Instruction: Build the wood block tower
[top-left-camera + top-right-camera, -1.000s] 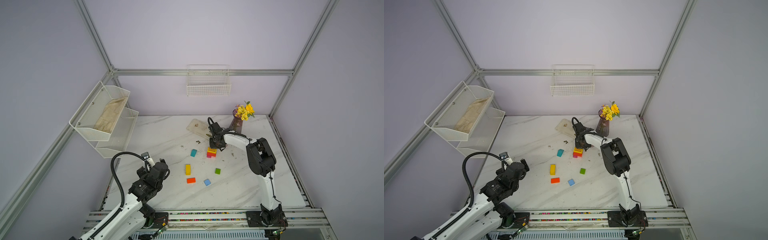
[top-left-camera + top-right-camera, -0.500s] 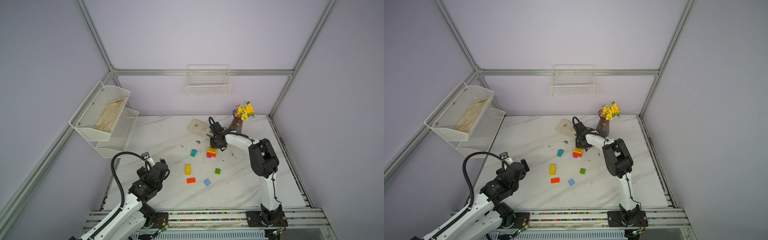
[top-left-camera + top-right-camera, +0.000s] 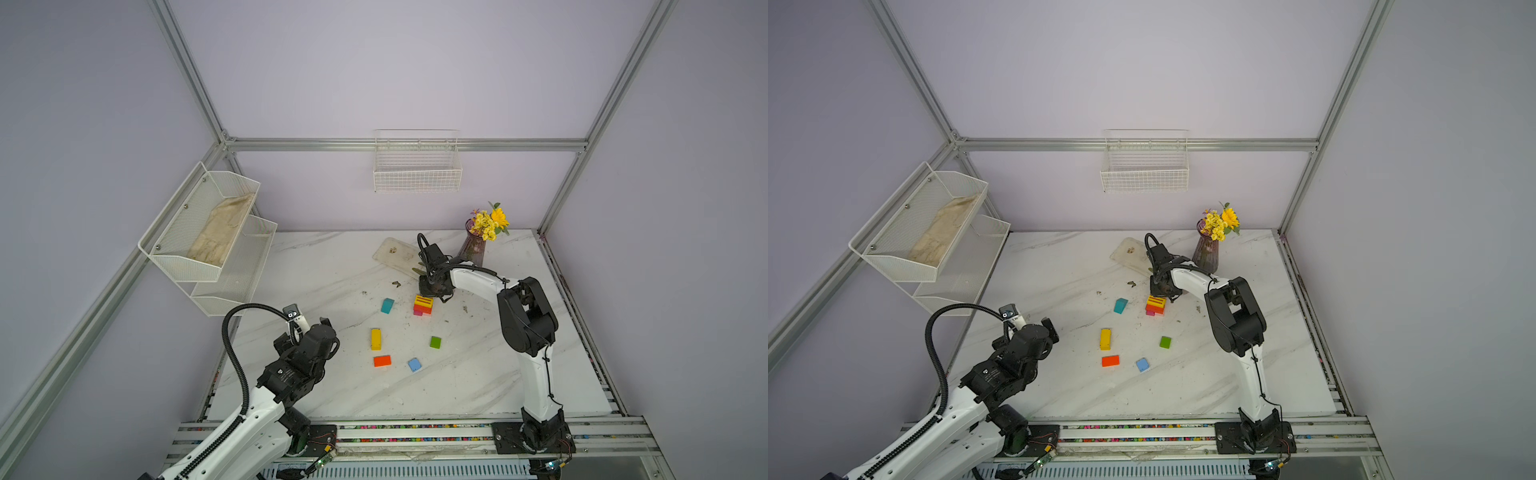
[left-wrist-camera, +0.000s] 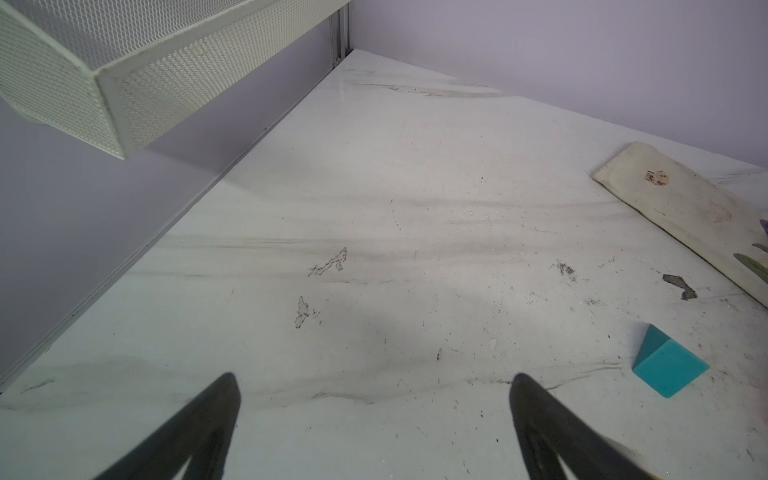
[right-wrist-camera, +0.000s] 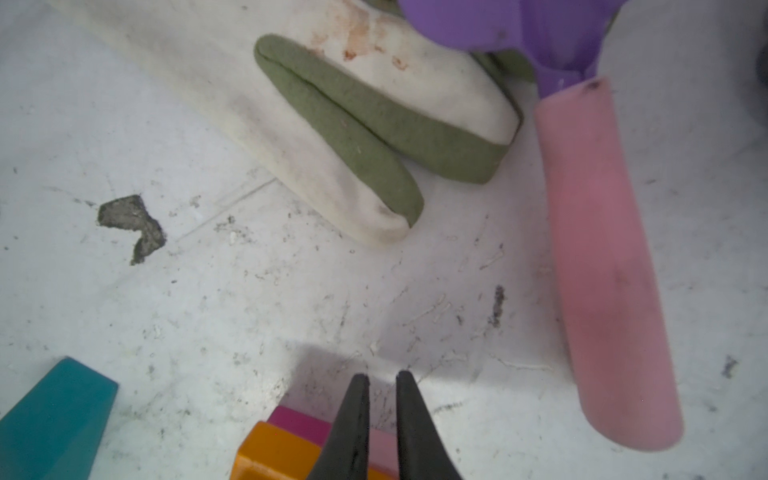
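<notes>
The tower (image 3: 423,305) (image 3: 1155,305) is a short stack mid-table; its top block is yellow-orange with red stripes. In the right wrist view its orange block (image 5: 278,453), magenta block (image 5: 299,419) and pink block (image 5: 380,451) lie under my right gripper (image 5: 382,378). That gripper (image 3: 430,289) hangs at the tower's far side, shut and holding nothing. Loose wood blocks lie around: teal left of the tower, and nearer the front yellow (image 3: 375,338), orange-red (image 3: 382,360), blue (image 3: 414,365), green (image 3: 435,342). My left gripper (image 4: 374,386) (image 3: 326,326) is open over bare table at the front left.
A purple vase with yellow flowers (image 3: 476,249) stands behind the right arm. A stained white glove with green trim (image 5: 332,137) and a purple trowel with a pink handle (image 5: 602,270) lie just beyond the tower. A wire shelf (image 3: 208,232) juts from the left wall.
The right arm's elbow has shifted slightly to the right while its gripper stays at the tower. The left arm and all blocks are unmoved.
</notes>
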Controlling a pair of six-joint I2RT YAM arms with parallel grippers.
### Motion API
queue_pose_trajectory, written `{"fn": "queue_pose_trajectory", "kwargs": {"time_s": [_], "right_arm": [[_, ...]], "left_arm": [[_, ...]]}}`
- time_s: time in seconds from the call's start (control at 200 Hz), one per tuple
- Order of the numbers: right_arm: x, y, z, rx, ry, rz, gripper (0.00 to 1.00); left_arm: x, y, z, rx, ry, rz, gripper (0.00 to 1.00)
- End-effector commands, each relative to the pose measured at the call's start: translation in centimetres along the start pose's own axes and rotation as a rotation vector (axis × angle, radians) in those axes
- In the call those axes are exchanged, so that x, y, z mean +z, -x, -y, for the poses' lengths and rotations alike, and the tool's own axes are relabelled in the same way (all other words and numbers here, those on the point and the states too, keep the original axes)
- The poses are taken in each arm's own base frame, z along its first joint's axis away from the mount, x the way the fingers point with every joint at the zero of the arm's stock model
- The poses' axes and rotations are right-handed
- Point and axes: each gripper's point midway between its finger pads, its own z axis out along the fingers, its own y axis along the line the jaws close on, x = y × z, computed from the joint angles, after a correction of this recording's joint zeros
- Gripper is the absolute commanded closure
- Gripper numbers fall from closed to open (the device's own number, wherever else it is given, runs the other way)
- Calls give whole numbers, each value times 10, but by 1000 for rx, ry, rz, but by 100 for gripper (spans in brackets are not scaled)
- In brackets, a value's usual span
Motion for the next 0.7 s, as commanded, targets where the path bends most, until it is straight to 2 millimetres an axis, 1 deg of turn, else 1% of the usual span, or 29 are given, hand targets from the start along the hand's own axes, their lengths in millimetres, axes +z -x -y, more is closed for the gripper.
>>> {"fn": "queue_pose_trajectory", "kwargs": {"time_s": [0.0, 0.21, 0.69], "right_arm": [[-6, 6, -1, -8, 14, 12, 82], [-6, 3, -7, -18, 42, 6, 82], [-9, 2, -8, -19, 53, 3, 82]], "left_arm": [[2, -3, -2, -2, 5, 14, 0], [2, -3, -2, -3, 5, 14, 0], [2, -3, -2, -3, 4, 14, 0]]}}
